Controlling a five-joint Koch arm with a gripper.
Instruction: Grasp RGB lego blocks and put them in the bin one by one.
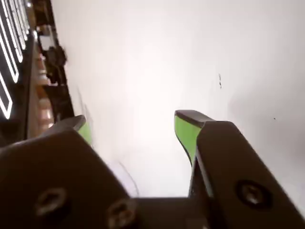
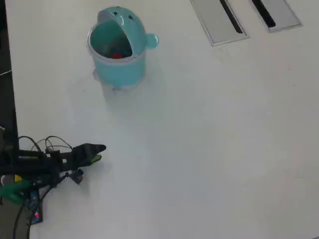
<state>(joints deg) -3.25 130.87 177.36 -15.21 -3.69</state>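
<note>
In the wrist view the gripper [image 1: 136,126] fills the lower frame, its two black jaws with green pads standing apart and nothing between them; only bare white surface [image 1: 157,62] lies ahead, and the clutter along the left edge is too blurred to name. In the overhead view the arm [image 2: 45,162] is cut off at the left edge, the gripper [image 2: 97,153] low over the surface. Well beyond the jaws stands one teal bin [image 2: 119,67], its lid tipped back; one red block [image 2: 117,55] shows inside, and any other blocks are hidden. Farthest away lie two grey panels [image 2: 217,22] with black slots.
</note>
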